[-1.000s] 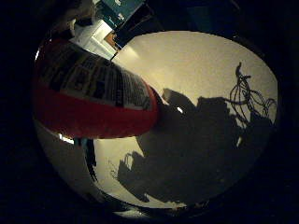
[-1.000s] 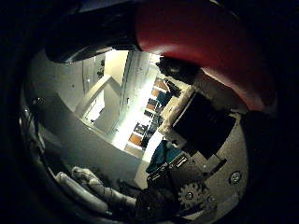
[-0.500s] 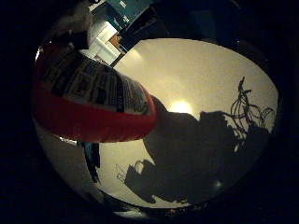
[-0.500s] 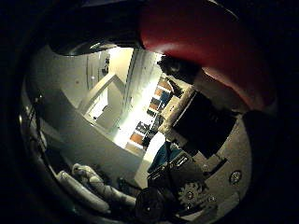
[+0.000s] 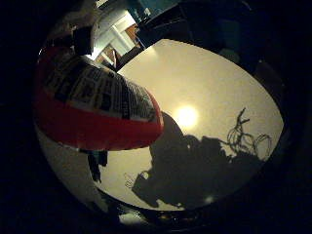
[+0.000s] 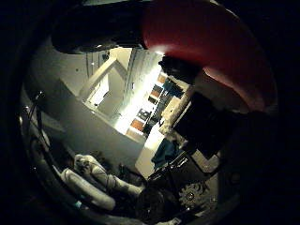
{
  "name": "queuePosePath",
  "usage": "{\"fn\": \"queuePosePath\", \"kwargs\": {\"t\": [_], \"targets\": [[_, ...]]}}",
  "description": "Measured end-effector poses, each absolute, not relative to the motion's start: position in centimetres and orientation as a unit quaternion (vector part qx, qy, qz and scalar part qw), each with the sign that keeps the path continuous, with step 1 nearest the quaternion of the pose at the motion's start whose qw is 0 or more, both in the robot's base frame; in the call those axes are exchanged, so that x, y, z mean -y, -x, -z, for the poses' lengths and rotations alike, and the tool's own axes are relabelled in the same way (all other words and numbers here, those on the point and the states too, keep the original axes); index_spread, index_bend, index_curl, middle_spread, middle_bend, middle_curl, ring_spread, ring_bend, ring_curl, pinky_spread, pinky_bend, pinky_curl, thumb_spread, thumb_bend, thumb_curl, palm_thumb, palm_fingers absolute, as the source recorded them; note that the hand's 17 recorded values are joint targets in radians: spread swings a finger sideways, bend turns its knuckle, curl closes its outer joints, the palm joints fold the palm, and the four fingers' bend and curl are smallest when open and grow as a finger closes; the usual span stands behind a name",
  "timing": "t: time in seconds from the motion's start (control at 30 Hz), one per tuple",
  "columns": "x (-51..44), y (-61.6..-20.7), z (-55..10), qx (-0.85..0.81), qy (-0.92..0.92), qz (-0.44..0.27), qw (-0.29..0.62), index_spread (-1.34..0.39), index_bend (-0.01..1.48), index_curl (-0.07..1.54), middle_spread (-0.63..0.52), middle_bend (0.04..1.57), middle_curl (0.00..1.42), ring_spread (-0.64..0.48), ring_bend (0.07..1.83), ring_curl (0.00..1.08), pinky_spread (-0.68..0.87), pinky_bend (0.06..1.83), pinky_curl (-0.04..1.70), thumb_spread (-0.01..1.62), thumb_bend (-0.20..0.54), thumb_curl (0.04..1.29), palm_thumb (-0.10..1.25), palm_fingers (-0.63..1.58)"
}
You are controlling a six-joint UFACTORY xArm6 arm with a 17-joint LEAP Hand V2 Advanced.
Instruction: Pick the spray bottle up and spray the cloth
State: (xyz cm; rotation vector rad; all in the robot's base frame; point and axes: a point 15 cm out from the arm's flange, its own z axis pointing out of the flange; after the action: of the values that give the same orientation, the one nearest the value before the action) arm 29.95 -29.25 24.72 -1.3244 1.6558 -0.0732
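Your hand [image 6: 187, 187] has the red spray bottle [image 5: 92, 109] pressed close against the palm above the pale table [image 5: 209, 87], but you cannot tell how far the fingers curl. Its nozzle end is cut off.

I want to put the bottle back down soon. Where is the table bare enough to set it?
The round table is bare across most of its top: the lit stretch beside the spray bottle and out to the far rim, and the shadowed part nearer the rim. No cloth shows on it. It is tight only close to the bottle itself, which fills the view near the palm.
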Motion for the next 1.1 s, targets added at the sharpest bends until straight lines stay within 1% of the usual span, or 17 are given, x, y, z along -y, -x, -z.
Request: {"fn": "queuePosePath", "kwargs": {"t": [0.17, 0.37, 0.67, 0.83, 1.0, 1.1], "targets": [[28.2, -30.2, -26.2, -0.668, 0.584, 0.039, 0.46, -0.16, 1.22, 0.73, -0.1, 1.38, 0.68, -0.16, 1.46, 0.62, -0.18, 1.11, 1.05, 1.05, -0.013, 0.57, 1.08, 1.18], [26.1, -29.8, -26.8, -0.646, 0.645, 0.026, 0.407, -0.16, 1.23, 0.72, -0.1, 1.38, 0.67, -0.16, 1.46, 0.62, -0.18, 1.09, 1.08, 1.06, -0.013, 0.57, 1.08, 1.18], [25.5, -29.8, -29.0, -0.613, 0.731, 0.07, 0.292, -0.16, 1.23, 0.71, -0.1, 1.39, 0.67, -0.16, 1.46, 0.62, -0.19, 1.07, 1.12, 1.06, -0.013, 0.58, 1.08, 1.18], [23.3, -29.5, -28.1, -0.599, 0.758, 0.055, 0.252, -0.16, 1.24, 0.71, -0.1, 1.39, 0.67, -0.16, 1.46, 0.62, -0.19, 1.07, 1.13, 1.06, -0.013, 0.58, 1.08, 1.18], [22.1, -30.3, -28.5, -0.574, 0.79, 0.079, 0.201, -0.16, 1.24, 0.7, -0.1, 1.39, 0.67, -0.16, 1.46, 0.62, -0.19, 1.06, 1.13, 1.06, -0.014, 0.58, 1.08, 1.18], [20.6, -30.4, -28.0, -0.559, 0.807, 0.079, 0.175, -0.16, 1.24, 0.7, -0.1, 1.38, 0.67, -0.16, 1.46, 0.61, -0.19, 1.07, 1.14, 1.06, -0.013, 0.58, 1.08, 1.18]]}}
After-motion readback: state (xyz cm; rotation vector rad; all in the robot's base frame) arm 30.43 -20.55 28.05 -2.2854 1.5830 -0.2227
